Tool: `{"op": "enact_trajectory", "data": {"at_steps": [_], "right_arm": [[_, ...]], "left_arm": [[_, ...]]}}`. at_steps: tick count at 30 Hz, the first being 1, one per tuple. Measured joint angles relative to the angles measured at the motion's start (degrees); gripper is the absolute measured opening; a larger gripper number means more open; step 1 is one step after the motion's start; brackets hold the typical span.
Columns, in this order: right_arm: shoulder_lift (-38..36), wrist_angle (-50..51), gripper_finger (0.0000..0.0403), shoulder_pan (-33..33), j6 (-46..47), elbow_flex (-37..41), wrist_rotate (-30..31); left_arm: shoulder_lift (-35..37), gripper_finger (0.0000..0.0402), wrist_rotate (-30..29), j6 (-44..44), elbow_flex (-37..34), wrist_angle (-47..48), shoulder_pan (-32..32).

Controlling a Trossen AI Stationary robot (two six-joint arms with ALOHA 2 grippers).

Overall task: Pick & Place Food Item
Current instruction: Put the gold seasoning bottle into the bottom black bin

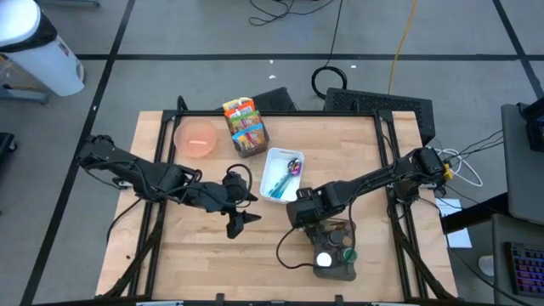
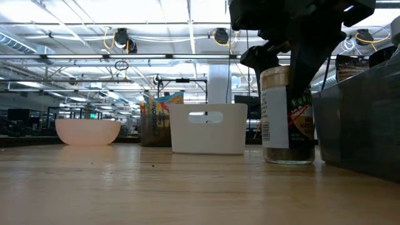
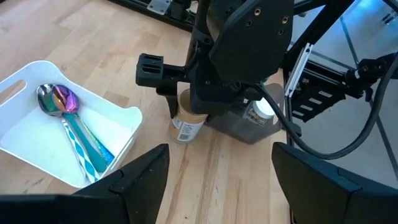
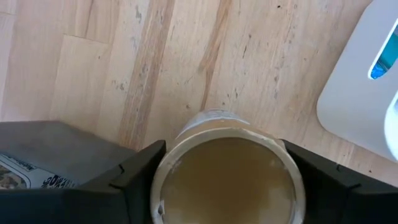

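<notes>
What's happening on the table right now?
The right gripper is down over a spice jar that stands upright on the table, one finger on either side of it, next to a dark bin. The jar has not left the wood. The left gripper waits open, near the middle of the table. A white tray holding spoons, a pink bowl and a snack box sit farther back.

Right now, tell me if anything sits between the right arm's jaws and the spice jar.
Nothing visible does. The right gripper is directly over the spice jar, its jaws straddling the top on both sides. The jar stands upright on the table, beside the dark bin. The left gripper waits apart, open.
</notes>
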State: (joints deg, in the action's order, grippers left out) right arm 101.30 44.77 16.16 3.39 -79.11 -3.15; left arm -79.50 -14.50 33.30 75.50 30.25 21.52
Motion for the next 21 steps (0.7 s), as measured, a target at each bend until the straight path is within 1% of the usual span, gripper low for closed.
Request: {"op": "enact_trajectory", "data": {"at_steps": [7,12,17,21], "right_arm": [[-0.66,0.44,0.0265,-0.01,-0.94,0.03,0.1],[-2.46,3.39,0.0265,-0.81,-1.39,-2.31,0.08],[-5.16,8.47,0.0265,-2.3,-1.08,-7.58,0.12],[-7.64,13.45,0.0265,-2.99,-1.06,-14.16,0.31]], "left_arm": [[0.0,0.0292,-0.52,-0.25,0.0,0.01,0.0],[0.02,0.0292,-0.57,-0.65,0.0,0.01,-0.08],[0.02,0.0292,-0.58,-2.1,-0.02,0.01,-0.51],[0.02,0.0292,-0.61,-3.21,-0.02,-0.01,-1.2]]}}
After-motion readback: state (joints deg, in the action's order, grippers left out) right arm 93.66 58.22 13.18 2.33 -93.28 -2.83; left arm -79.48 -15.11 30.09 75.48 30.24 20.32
